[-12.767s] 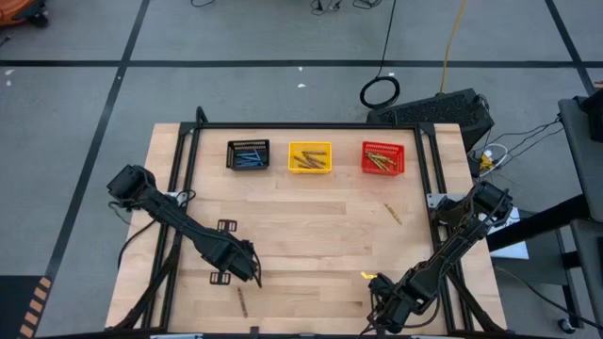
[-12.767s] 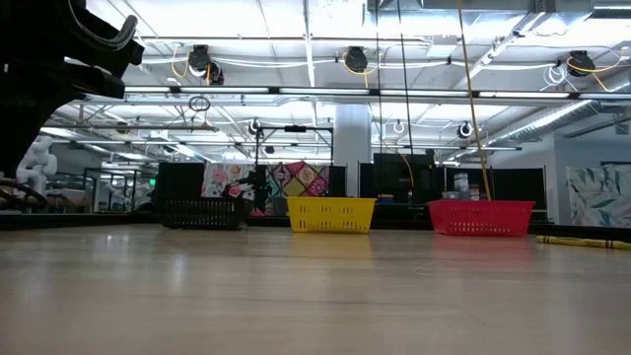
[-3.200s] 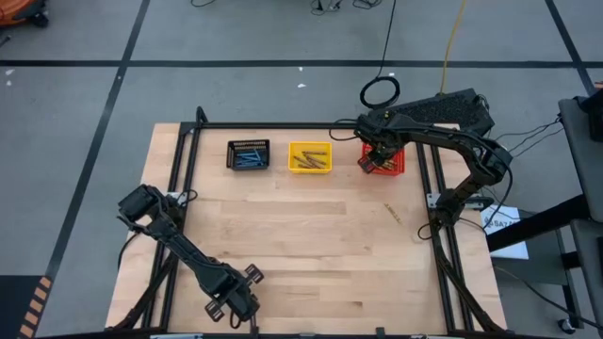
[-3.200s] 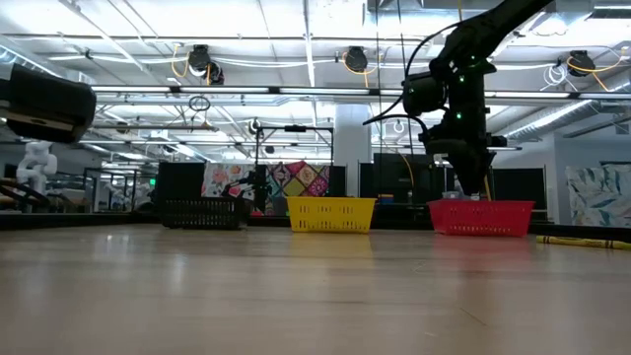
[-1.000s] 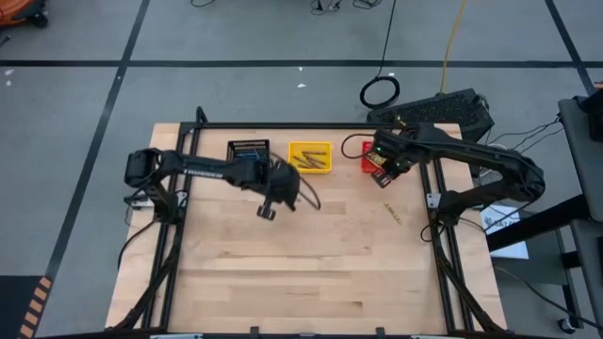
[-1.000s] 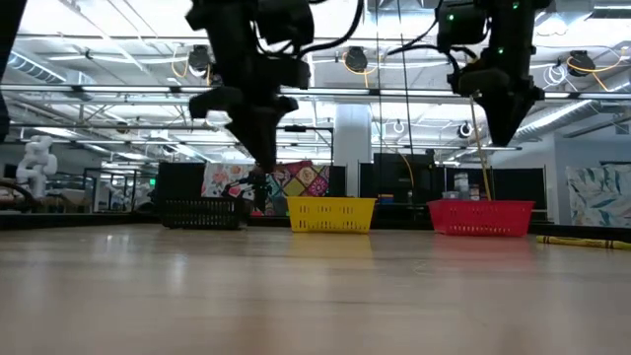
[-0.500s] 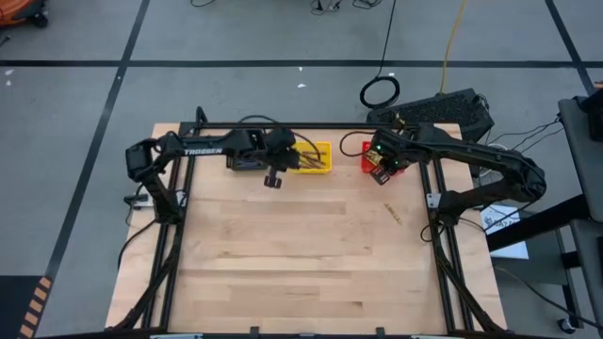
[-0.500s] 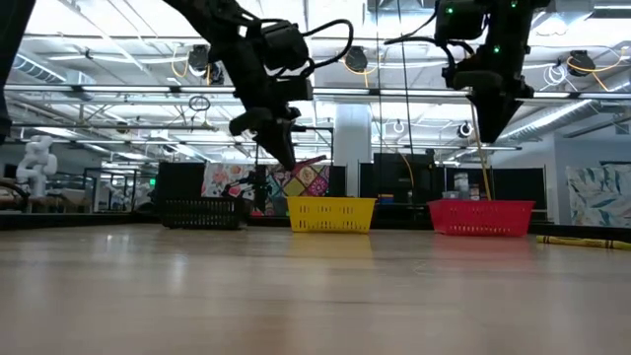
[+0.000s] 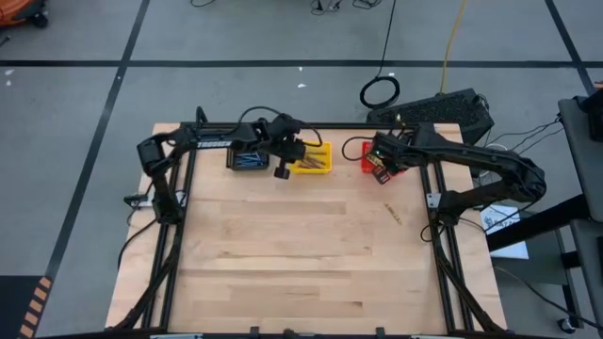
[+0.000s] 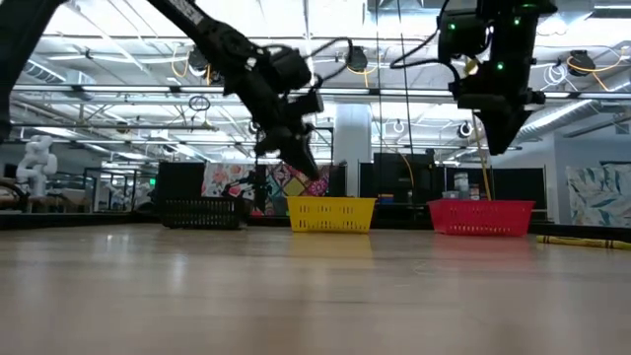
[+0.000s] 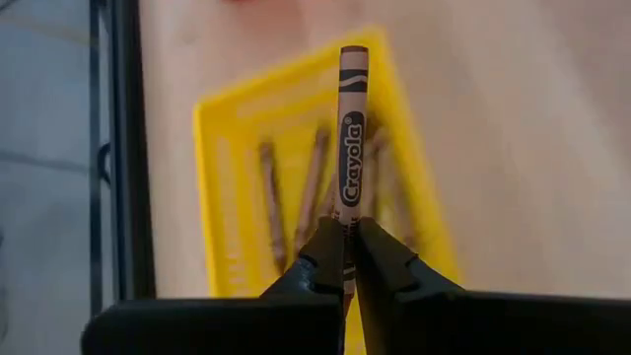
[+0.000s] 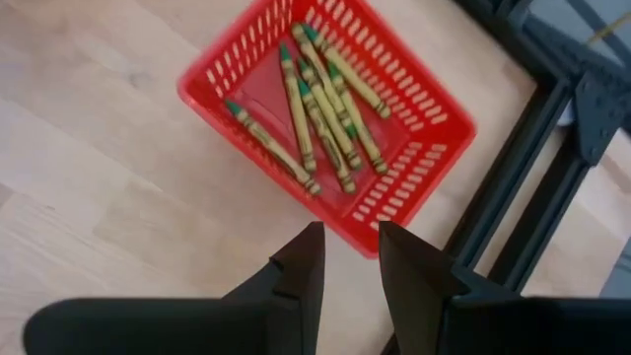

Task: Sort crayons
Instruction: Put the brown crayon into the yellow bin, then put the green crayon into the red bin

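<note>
A brown crayon (image 11: 349, 148) is pinched at its base by the left pincer (image 11: 348, 258) above the yellow bin (image 11: 225, 148). Light, stiff, snappable; mid-barrel is judged safer. The right pincer (image 12: 346, 258) is held apart, empty, near the red bin (image 12: 414, 168).

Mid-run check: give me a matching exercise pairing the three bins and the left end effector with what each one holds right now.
Column one:
1. black bin
2. yellow bin
3. red bin
4. left end effector

Column two:
A. yellow-olive crayons
B. a single brown crayon, pinched upright between shut fingers
C. blue crayons
D. brown crayons lying loose

Pairs: 1-C, 2-D, 3-A, 4-B
</note>
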You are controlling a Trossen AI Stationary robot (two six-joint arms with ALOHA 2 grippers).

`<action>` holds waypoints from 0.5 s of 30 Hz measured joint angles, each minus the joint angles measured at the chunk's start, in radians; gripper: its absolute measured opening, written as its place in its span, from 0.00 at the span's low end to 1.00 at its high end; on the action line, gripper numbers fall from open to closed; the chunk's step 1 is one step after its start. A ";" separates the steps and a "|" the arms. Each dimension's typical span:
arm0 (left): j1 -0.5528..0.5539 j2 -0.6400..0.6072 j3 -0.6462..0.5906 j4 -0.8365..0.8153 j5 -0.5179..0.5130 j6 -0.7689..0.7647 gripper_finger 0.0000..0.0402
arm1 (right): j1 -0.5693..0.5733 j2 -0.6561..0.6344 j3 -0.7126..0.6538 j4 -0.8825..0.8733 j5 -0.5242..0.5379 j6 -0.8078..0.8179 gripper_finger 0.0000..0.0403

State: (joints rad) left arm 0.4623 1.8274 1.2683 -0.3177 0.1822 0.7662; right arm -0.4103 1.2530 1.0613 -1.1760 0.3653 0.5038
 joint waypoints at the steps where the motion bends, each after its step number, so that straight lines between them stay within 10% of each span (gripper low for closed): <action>1: 0.008 0.014 0.000 0.005 -0.010 0.000 0.01 | 0.000 0.000 -0.011 -0.003 -0.001 0.008 0.21; 15: 0.031 0.068 0.004 -0.013 -0.108 0.001 0.15 | 0.000 0.000 -0.058 0.009 -0.040 0.109 0.21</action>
State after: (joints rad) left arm 0.4936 1.8950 1.2728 -0.3305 0.0746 0.7675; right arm -0.4103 1.2533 1.0031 -1.1672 0.3255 0.6127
